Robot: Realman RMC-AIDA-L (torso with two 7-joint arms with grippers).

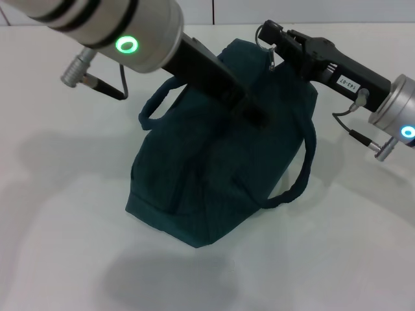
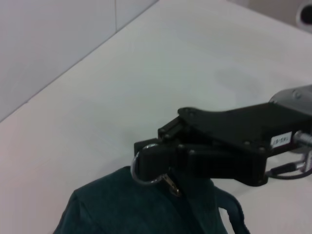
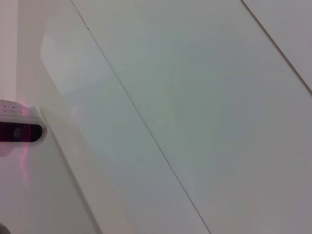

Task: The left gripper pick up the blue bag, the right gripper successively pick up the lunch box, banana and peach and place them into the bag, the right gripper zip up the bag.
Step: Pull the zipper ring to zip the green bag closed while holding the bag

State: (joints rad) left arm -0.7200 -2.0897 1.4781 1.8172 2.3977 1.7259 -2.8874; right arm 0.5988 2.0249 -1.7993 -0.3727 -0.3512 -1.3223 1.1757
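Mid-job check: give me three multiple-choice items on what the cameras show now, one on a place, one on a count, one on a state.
1. Where is the right gripper?
A. At the bag's far top end, on the zipper ring
B. On the table beside the bag
C. At a loop handle

2. How many loop handles show on the blue bag?
A. One
B. Two
C. Four

3. The bag's top is:
A. Wide open, foil showing
B. Closed, no lining showing
C. Hidden

Answers: 1 A, the left wrist view shows its fingers closed on the zipper ring. 2 B, one loop each side. 3 B, only teal fabric shows.
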